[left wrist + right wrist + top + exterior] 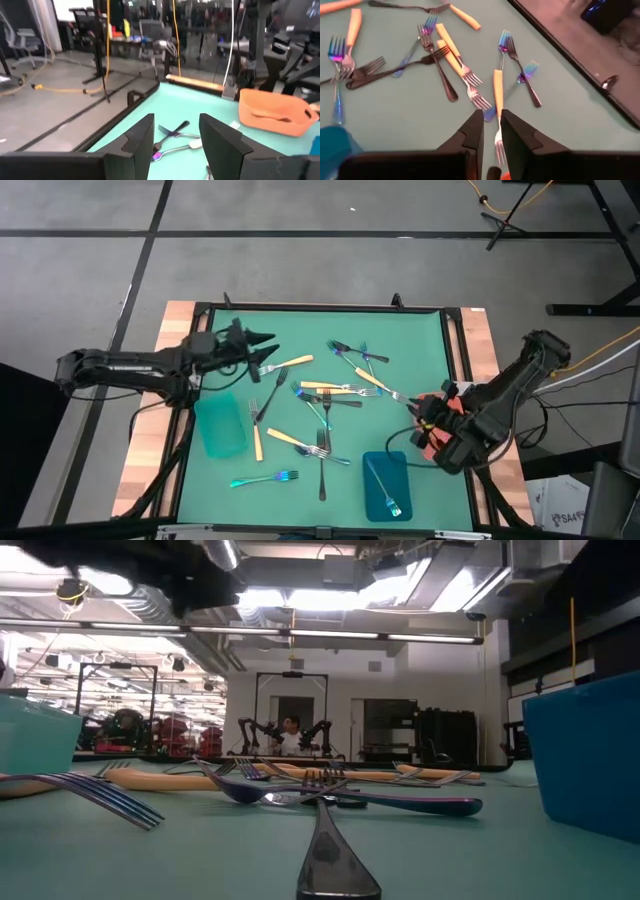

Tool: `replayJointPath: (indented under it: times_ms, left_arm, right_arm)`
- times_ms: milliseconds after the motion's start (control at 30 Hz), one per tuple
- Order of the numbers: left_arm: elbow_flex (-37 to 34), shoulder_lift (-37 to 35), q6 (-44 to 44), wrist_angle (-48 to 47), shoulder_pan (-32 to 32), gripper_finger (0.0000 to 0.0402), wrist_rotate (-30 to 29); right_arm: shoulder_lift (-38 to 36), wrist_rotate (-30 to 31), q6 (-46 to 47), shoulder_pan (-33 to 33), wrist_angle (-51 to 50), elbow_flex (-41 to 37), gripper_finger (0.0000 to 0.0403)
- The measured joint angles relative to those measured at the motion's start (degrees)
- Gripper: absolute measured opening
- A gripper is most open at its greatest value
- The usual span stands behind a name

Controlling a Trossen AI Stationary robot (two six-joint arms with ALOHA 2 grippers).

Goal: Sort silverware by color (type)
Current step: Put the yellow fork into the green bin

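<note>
Clearly the sorting is under way but far from done: most of the silverware lies scattered over the middle of the green worktop, orange-handled, iridescent and dark pieces mixed and crossing one another. The blue tray at the lower centre of the high view visibly holds a piece, an iridescent fork; the teal tray left of centre looks empty, and the salmon-red tray at the right edge sits mostly hidden under the right arm.

My reading is that the step in hand is picking the next fork with the right gripper. In the right wrist view the right gripper has its fingers drawn narrow, an orange-handled fork lying on the worktop well below them, not pinched; the next move calls for centring over a fork before closing.

At the upper left of the high view the left gripper hovers above the worktop with fingers part open, holding nothing; it needs to pick one piece clear of its neighbours.
</note>
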Motion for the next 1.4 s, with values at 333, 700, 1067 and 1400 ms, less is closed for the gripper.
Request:
replayJointPath:
  times_ms: [333, 700, 1067, 1400]
  left_arm:
    - [16.9, 21.5, 0.0, -9.31, 9.82, 0.0151, 14.83]
    - [25.95, 38.29, 0.16, -12.91, 15.92, 0.0151, 21.82]
    - [26.41, 46.39, 0.2, -15.41, 19.02, 0.0151, 21.88]
    - [26.41, 48.24, 0.63, -19.93, 19.68, 0.0151, 21.41]
  right_arm:
    - [-6.28, -4.55, -26.11, -9.46, 24.26, -11.0, 0.0056]
    - [-6.22, -20.0, -49.84, -22.33, 48.75, -17.96, 0.0056]
    - [-6.22, -32.31, -57.1, -32.9, 59.9, -22.71, 0.0056]
    - [-6.2, -35.2, -57.13, -37.4, 60.74, -24.3, 0.0056]
